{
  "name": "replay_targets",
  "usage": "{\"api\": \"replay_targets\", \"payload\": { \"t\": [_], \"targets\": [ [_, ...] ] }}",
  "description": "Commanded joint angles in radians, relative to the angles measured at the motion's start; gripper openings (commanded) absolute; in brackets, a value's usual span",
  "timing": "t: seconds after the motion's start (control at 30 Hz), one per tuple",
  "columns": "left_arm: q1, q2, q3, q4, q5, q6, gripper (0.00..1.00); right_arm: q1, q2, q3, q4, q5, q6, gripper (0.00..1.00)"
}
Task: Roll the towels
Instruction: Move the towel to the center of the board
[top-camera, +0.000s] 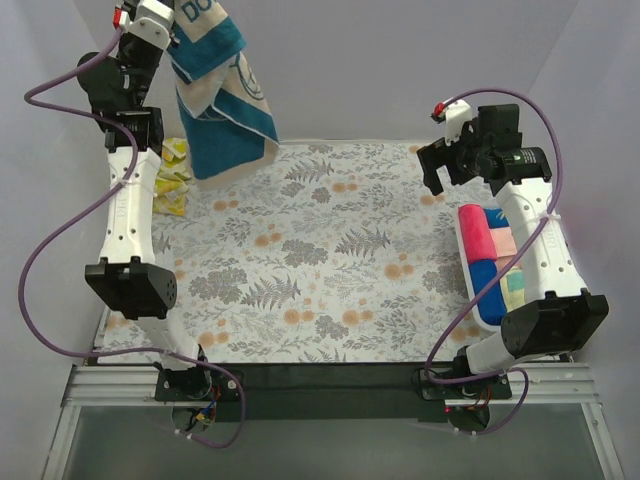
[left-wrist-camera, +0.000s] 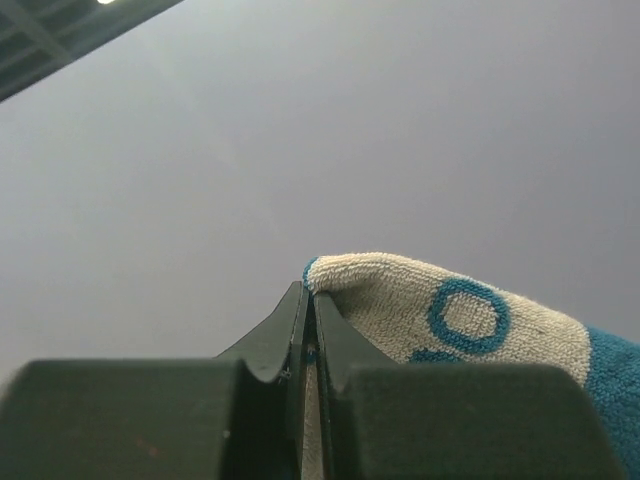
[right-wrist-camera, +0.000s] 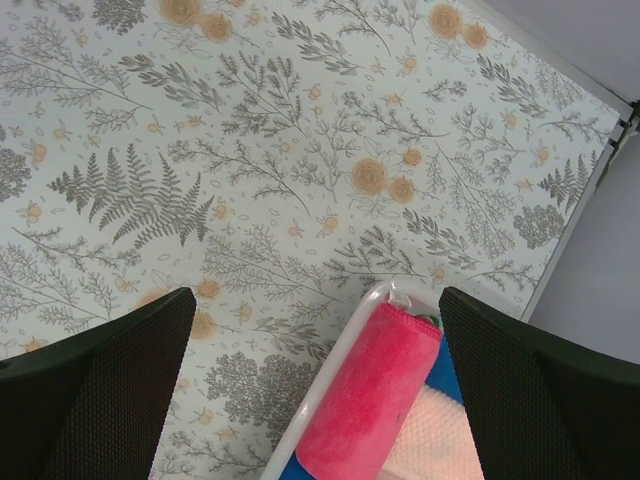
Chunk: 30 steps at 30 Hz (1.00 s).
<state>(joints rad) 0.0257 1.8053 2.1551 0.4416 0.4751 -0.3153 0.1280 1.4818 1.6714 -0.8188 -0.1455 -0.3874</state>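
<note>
The tan-and-blue towel (top-camera: 222, 100) hangs unrolled in the air over the far left corner of the table, drooping in loose folds; whether its lower edge reaches the floral table covering (top-camera: 330, 250) cannot be told. The left gripper (top-camera: 160, 14), raised high, holds it from the top. In the left wrist view its fingers (left-wrist-camera: 335, 345) are pressed together on the towel's tan edge, with a blue ring printed on the cloth just beside them. Near the covering's far left edge lies a yellow patterned towel (top-camera: 172, 175), crumpled. On the right side of the table a white basket (top-camera: 466, 262) holds rolled towels packed side by side: a pink-red roll (right-wrist-camera: 368, 395) against the rim that faces the table's middle, a blue roll (top-camera: 487, 275) next to it, and paler ones beyond them. The right gripper (right-wrist-camera: 315, 295) hovers above the basket's far end, its fingers wide apart and holding nothing.
</note>
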Motion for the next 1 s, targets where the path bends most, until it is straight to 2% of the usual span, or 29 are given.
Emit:
{"api": "replay_targets", "payload": {
  "t": [0.0, 0.1, 0.13, 0.2, 0.27, 0.37, 0.57, 0.73, 0.8, 0.9, 0.93, 0.97],
  "targets": [
    [-0.007, -0.135, -0.105, -0.068, 0.182, -0.102, 0.0, 0.01, 0.002, 0.037, 0.01, -0.074, 0.009, 0.98],
    [-0.01, -0.236, -0.245, -0.104, 0.241, -0.177, 0.0, 0.013, -0.002, 0.019, 0.012, -0.12, -0.007, 0.98],
    [-0.01, -0.26, -0.308, -0.118, 0.223, -0.192, 0.0, 0.015, -0.003, 0.016, 0.013, -0.126, -0.011, 0.98],
    [-0.01, -0.306, -0.337, -0.177, 0.197, -0.193, 0.0, 0.016, -0.003, 0.013, 0.012, -0.129, -0.015, 0.98],
    [-0.01, -0.328, -0.359, -0.198, 0.096, -0.183, 0.0, 0.018, -0.005, 0.011, 0.013, -0.129, -0.015, 0.98],
    [-0.003, -0.368, -0.36, -0.216, -0.007, -0.15, 0.0, 0.018, -0.008, 0.004, 0.013, -0.132, -0.013, 0.98],
    [0.0, -0.46, -0.365, -0.265, -0.098, -0.02, 0.0, 0.021, -0.011, -0.015, 0.015, -0.154, -0.005, 0.98],
    [0.0, -0.455, -0.284, -0.398, -0.251, 0.117, 0.0, 0.032, 0.001, -0.015, 0.017, -0.167, 0.007, 0.99],
    [0.0, -0.455, -0.282, -0.463, -0.242, 0.171, 0.0, 0.036, 0.011, -0.009, 0.014, -0.172, 0.01, 0.99],
    [0.0, -0.509, -0.368, -0.519, -0.088, 0.223, 0.0, 0.042, 0.023, -0.001, 0.014, -0.175, 0.015, 0.98],
    [-0.003, -0.529, -0.401, -0.527, 0.019, 0.232, 0.0, 0.042, 0.025, -0.001, 0.012, -0.174, 0.015, 0.98],
    [-0.01, -0.547, -0.479, -0.534, 0.072, 0.24, 0.0, 0.042, 0.023, -0.002, 0.012, -0.17, 0.016, 0.98]
  ]
}}
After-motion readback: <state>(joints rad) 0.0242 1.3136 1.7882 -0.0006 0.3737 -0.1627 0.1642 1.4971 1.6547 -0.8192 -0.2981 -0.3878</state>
